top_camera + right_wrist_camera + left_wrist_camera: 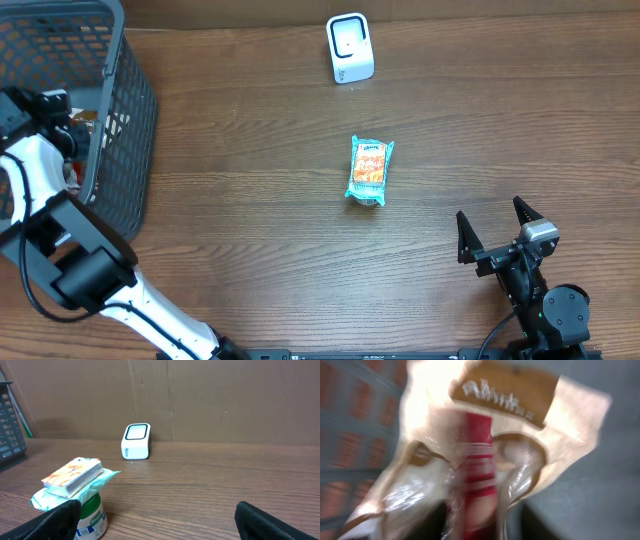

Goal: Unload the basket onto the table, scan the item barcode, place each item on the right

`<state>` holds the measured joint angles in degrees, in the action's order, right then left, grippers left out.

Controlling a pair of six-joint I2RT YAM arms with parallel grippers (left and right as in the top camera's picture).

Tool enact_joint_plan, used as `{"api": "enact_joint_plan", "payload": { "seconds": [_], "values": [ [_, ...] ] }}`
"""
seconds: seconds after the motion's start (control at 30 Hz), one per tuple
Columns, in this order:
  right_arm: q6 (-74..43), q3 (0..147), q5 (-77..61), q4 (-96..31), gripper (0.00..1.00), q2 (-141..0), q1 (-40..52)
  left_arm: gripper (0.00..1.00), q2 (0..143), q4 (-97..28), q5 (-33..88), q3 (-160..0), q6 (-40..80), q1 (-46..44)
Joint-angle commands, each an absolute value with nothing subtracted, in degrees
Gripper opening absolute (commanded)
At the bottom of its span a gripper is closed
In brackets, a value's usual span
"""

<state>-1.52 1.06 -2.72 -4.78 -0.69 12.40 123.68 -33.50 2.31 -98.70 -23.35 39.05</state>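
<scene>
**Left tool** (pixel 72 132), inside the basket (pixel 135 110) at 10 o'clock, sits close against a tan bag (pixel 485 455) with a red stripe. Its jaws are slightly apart, not clamped.

**Right tool** (pixel 488 208), at 5 o'clock, has its jaws wide apart and holds nothing.

A snack pack (pixel 368 170) lies on a small tub (pixel 92 517) at the middle of the bench (pixel 250 250). The scanner (pixel 350 48) stands at 12 o'clock.

**Step, as judged:** fetching an item from the basket.

**Next move calls for:** a sure grip, a lift clear of the rim, and the barcode turned toward the scanner.
</scene>
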Motion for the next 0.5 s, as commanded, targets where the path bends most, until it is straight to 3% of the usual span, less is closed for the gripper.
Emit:
{"api": "enact_joint_plan", "payload": {
  "seconds": [0.0, 0.47],
  "values": [
    [-1.74, 0.47, -2.66, -4.64, 1.00, -0.16, 12.19, 1.00, 124.40, -32.08, 2.55, -98.24, -24.25, 39.40],
    [-1.74, 0.47, -2.68, -4.64, 1.00, -0.16, 12.19, 1.00, 124.42, -24.45, -1.87, -91.37, -25.76, 40.23]
  ]
}}
